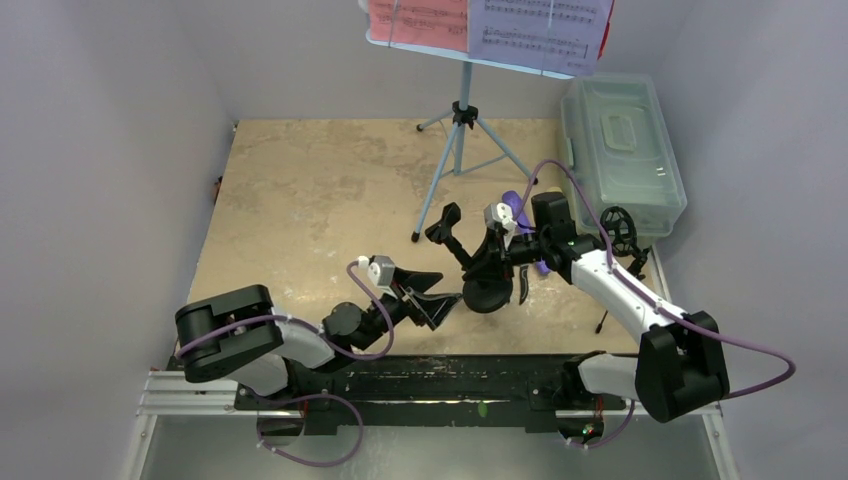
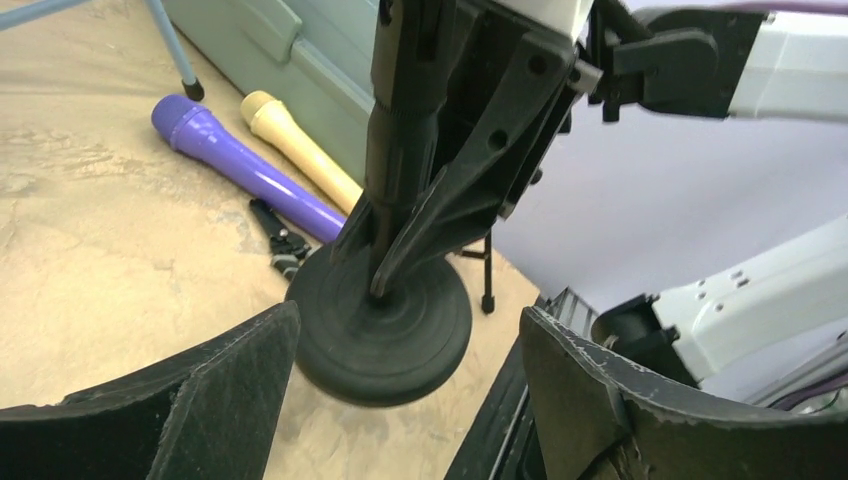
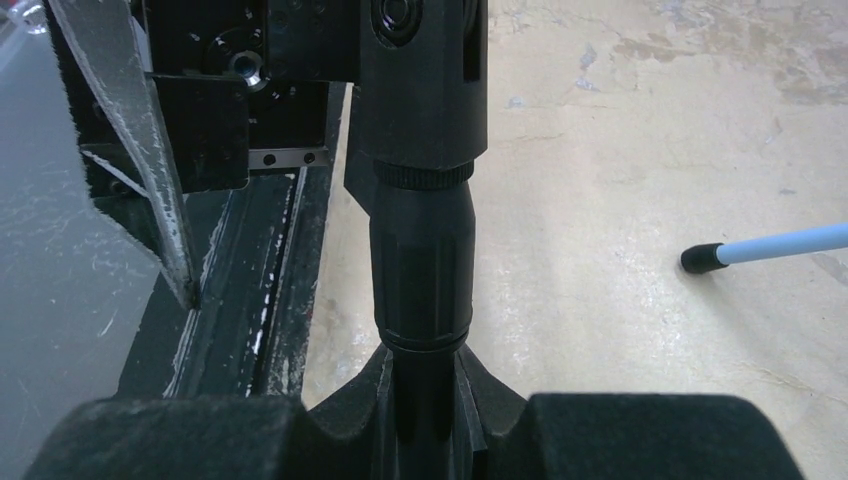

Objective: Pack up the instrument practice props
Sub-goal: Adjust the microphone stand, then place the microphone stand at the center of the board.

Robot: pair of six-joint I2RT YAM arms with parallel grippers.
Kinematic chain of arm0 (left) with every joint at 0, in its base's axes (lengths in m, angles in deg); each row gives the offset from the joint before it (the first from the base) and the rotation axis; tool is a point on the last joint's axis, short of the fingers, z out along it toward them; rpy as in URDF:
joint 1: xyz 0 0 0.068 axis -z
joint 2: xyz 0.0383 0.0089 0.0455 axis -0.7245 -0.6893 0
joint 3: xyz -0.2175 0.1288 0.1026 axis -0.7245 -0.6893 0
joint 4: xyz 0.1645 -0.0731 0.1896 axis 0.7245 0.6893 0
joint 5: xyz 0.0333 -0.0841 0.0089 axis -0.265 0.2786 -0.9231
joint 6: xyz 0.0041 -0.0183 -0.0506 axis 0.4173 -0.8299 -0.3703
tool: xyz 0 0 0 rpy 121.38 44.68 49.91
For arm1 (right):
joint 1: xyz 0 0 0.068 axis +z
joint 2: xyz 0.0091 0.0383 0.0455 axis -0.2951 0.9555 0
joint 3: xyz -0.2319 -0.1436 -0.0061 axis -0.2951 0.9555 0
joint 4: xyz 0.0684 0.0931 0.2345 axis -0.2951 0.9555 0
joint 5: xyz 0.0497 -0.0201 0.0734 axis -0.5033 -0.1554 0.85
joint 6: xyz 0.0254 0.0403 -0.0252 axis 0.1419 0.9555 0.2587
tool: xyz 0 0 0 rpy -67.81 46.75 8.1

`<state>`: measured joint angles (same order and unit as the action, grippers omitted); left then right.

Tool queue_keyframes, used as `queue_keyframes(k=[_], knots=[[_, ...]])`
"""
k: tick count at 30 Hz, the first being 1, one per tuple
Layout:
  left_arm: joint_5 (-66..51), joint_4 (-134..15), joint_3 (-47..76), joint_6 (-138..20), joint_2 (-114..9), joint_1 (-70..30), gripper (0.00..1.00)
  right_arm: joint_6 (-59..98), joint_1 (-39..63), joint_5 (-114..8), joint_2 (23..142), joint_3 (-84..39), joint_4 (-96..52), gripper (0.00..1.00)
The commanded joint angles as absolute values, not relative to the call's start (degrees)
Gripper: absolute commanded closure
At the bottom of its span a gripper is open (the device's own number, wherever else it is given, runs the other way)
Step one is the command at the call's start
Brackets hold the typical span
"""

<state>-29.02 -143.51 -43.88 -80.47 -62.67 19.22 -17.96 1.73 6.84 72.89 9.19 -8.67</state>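
Round-base pole (image 3: 420, 270): rigid, probably bottom-heavy (grip the shaft); right gripper (image 3: 420, 440) pinches it there, left gripper (image 2: 408, 315) spread wide.

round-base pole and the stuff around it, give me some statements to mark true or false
1. The right gripper is clamped on the black pole. True.
2. The left gripper is shut on the round base. False: its jaws stand open, with the base just ahead of the gap, not gripped.
3. The purple microphone and cream microphone lie side by side on the table. True.
4. The plastic box has its lid off. False: the lid is on.
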Motion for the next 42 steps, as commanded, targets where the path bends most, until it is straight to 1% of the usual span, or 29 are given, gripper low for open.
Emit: queue_keyframes(k=[1,3,6,16,18,21,24,31,35,37,39,40,42], knots=[[-26.4,-157.7,-47.1,-76.0,-61.4,19.2,0.2,-18.4,1.6,11.7,70.8,7.1,-11.6,1.0],[-26.7,-159.5,-47.4,-75.7,-62.6,19.2,0.21,-18.8,1.6,12.1,70.8,7.2,-11.5,1.0],[-27.6,-159.6,-45.6,-75.1,-63.9,19.2,0.26,-19.3,1.6,12.7,70.8,7.3,-11.1,1.0],[-28.5,-159.6,-37.8,-69.8,-65.8,19.2,0.27,-20.3,1.5,13.2,70.6,7.5,-10.4,1.0],[-28.9,-159.6,-37.0,-69.1,-66.0,19.2,0.31,-20.6,1.5,13.3,70.6,7.4,-10.2,1.0],[-30.2,-159.6,-36.3,-68.8,-66.5,19.1,0.39,-21.0,1.5,13.4,70.6,7.4,-9.9,1.0],[-31.3,-159.6,-35.7,-68.2,-66.8,19.1,0.43,-21.2,1.5,13.5,70.6,7.3,-9.7,1.0],[-32.1,-159.5,-33.8,-67.4,-67.2,18.5,0.52,-21.4,1.6,13.6,70.7,7.3,-9.6,1.0],[-32.2,-159.6,-32.5,-66.9,-67.9,18.1,0.55,-21.4,1.5,13.6,70.7,7.4,-9.7,1.0],[-32.1,-159.6,-31.7,-66.8,-68.6,17.9,0.6,-21.5,1.6,13.6,70.6,7.4,-9.6,1.0],[-32.0,-159.6,-31.3,-66.7,-69.3,17.7,0.63,-21.6,1.5,13.6,70.6,7.4,-9.6,1.0],[-31.9,-159.6,-30.9,-66.5,-69.7,17.6,0.68,-21.6,1.6,13.6,70.6,7.4,-9.5,1.0],[-31.8,-159.5,-30.9,-66.4,-70.2,17.4,0.82,-21.6,1.5,13.7,70.6,7.4,-9.5,1.0]])
